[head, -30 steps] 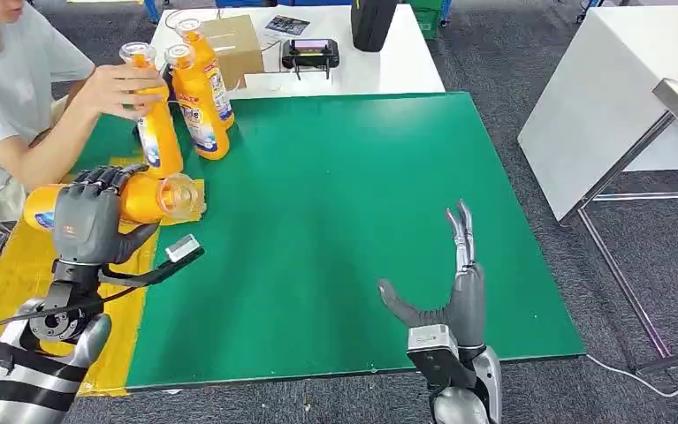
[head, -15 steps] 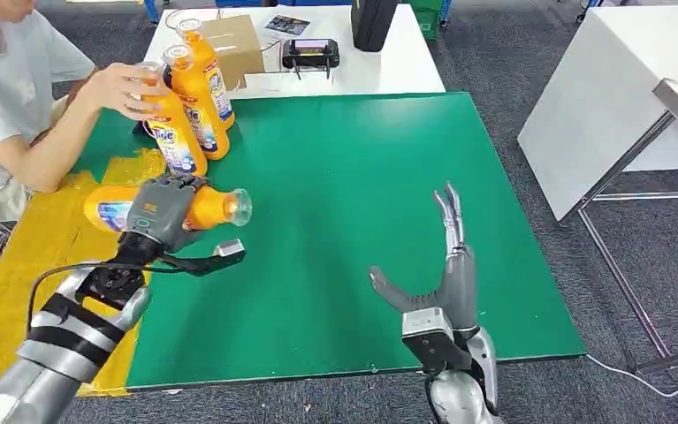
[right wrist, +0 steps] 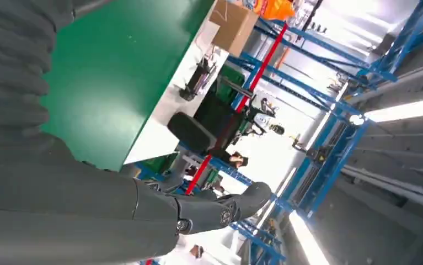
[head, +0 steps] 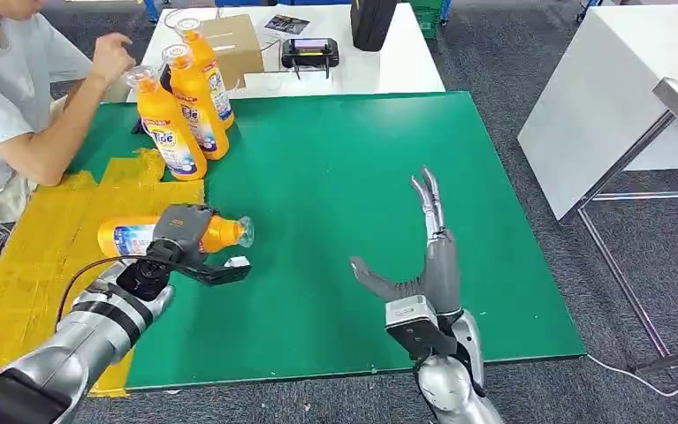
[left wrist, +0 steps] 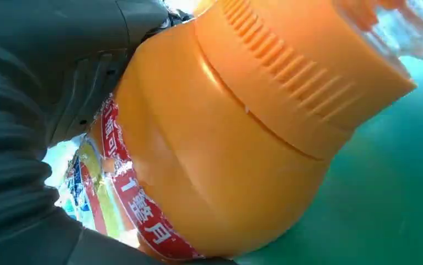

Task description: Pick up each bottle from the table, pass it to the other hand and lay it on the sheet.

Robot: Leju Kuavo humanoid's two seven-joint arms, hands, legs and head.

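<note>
Orange plastic is what I see in my left robot hand (head: 179, 231): it grips a bottle (head: 132, 238) at the lower left of the frame. The bottle lies on its side, its long axis running left to right, with the clear cap toward the right over the green counter (head: 335, 177) and the base over the yellow sheet (head: 43, 256). From the left wrist I read red label bands with white characters, but I cannot make out the words. My right robot hand (head: 428, 265) holds nothing, fingers straight and spread, at lower centre. Three upright bottles (head: 185, 110) stand at upper left; the front label reads "Tide". A person's hand (head: 110, 55) is near them.
</note>
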